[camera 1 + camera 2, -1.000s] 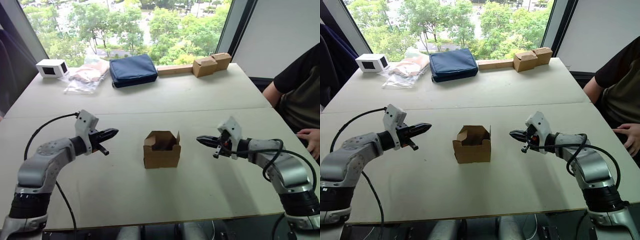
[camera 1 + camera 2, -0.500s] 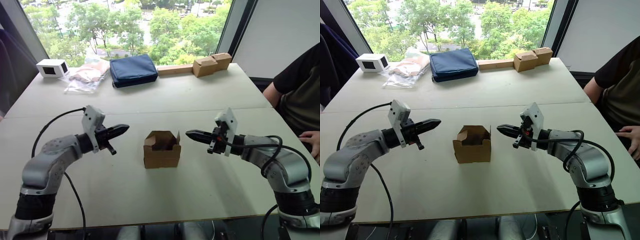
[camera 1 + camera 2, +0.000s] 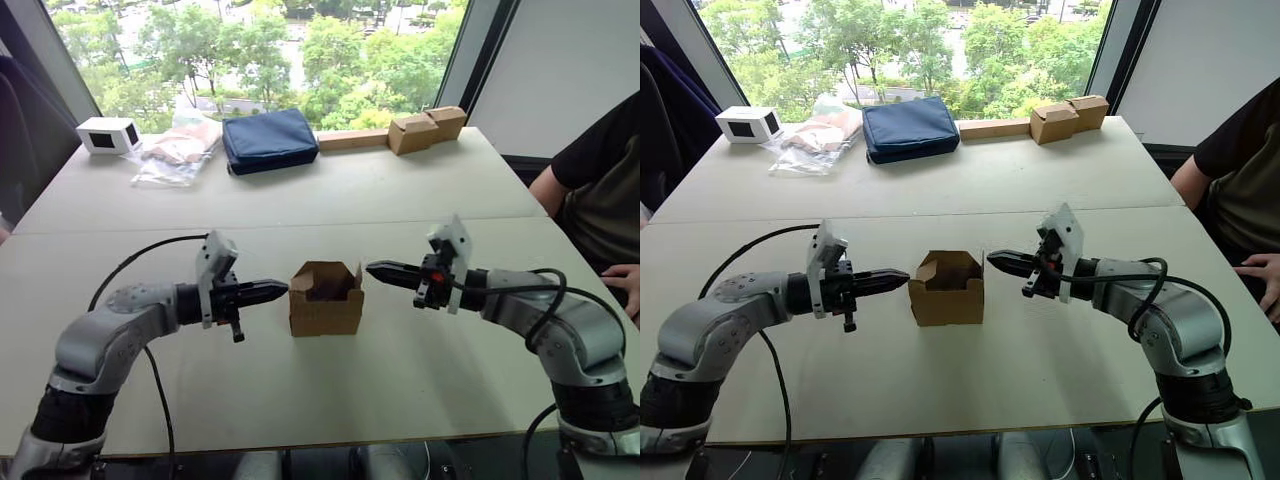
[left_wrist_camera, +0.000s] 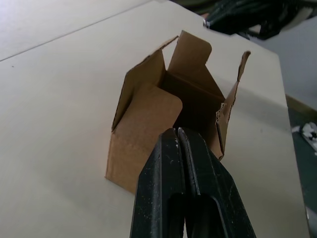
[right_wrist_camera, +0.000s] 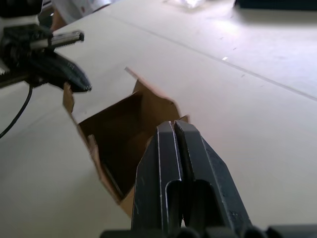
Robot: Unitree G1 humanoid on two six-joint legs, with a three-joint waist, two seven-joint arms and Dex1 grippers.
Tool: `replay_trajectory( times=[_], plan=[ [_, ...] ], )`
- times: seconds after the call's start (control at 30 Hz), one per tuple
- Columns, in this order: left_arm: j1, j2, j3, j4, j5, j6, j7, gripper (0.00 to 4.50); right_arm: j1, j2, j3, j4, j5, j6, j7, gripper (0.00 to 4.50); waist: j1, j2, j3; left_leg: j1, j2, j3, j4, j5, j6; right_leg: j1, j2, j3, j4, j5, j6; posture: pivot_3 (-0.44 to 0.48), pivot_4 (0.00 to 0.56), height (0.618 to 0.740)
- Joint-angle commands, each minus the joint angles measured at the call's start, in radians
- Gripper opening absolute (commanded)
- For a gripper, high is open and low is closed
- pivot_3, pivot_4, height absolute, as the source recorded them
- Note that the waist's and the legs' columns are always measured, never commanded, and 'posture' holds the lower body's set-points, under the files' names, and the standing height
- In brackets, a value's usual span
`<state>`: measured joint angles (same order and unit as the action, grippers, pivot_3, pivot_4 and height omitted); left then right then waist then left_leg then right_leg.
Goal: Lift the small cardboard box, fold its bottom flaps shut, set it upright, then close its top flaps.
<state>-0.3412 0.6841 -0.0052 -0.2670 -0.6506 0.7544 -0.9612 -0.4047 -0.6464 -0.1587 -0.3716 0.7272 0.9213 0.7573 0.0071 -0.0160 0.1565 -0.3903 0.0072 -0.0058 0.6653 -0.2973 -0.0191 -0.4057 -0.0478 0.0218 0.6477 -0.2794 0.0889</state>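
The small cardboard box is seen resting on the table, top flaps open. It is flanked by the left pincer and right pincer, both pressed together. It stands upright with its bottom flaps folded; only closing the top flaps remains.

Daylight pours through the window behind; the table looks bright and evenly lit, shadows faint.
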Motion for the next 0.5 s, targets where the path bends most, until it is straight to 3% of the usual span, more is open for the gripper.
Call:
replay_trajectory(
  times=[0.03,0.5],
  plan=[
    [-0.053,0.011,-0.020,0.040,0.028,-0.051,-0.057,0.05,0.015,-0.032,-0.054,-0.049,0.050,0.023,-0.009,0.00,0.000,0.000,0.000,0.000,0.000,0.000,0.000,0.000,0.000,0.000,0.001,0.000,0.000,0.000,0.000,0.000,0.150,0.740],
    [-0.116,-0.034,-0.050,0.076,0.059,-0.064,-0.064,0.05,0.082,0.007,0.078,-0.094,-0.015,-0.046,-0.049,0.00,0.000,0.000,0.000,0.000,0.001,0.000,0.000,0.000,0.000,0.000,0.001,0.000,0.000,0.000,0.000,0.000,0.150,0.740]
  ],
)
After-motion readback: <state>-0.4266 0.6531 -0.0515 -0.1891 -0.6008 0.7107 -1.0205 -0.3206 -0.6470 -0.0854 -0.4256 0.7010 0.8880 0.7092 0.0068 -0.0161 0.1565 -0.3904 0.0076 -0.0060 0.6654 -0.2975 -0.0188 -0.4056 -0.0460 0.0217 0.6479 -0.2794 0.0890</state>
